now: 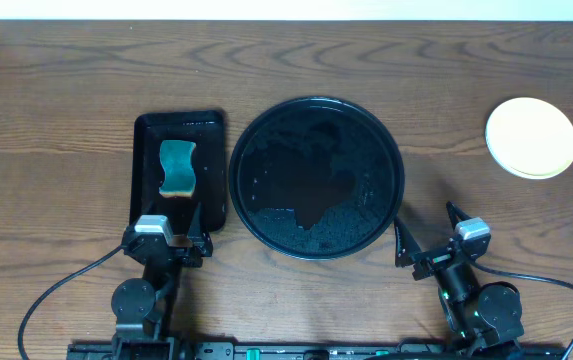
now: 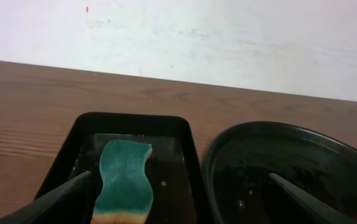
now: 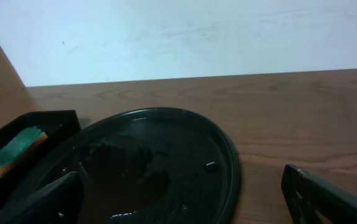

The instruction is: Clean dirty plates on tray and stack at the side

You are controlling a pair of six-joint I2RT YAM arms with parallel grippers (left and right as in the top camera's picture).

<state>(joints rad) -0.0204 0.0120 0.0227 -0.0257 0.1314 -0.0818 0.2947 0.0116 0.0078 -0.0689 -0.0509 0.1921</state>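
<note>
The large round black tray [image 1: 316,105] sits mid-table, wet with droplets and with no plate on it. It also shows in the left wrist view [image 2: 228,140] and the right wrist view [image 3: 225,149]. A pale yellow plate [image 1: 531,138] lies at the far right of the table, clean on top; any plates under it are hidden. My left gripper [image 1: 166,225] is open and empty at the near end of the rectangular tray [image 2: 179,177]. My right gripper [image 1: 426,222] is open and empty by the round tray's near right rim [image 3: 181,177].
A smaller rectangular black tray [image 1: 146,150] stands left of the round tray and holds a green sponge [image 1: 177,168] with a tan underside, seen also in the left wrist view [image 2: 125,180]. The table is dark wood, with a white wall behind.
</note>
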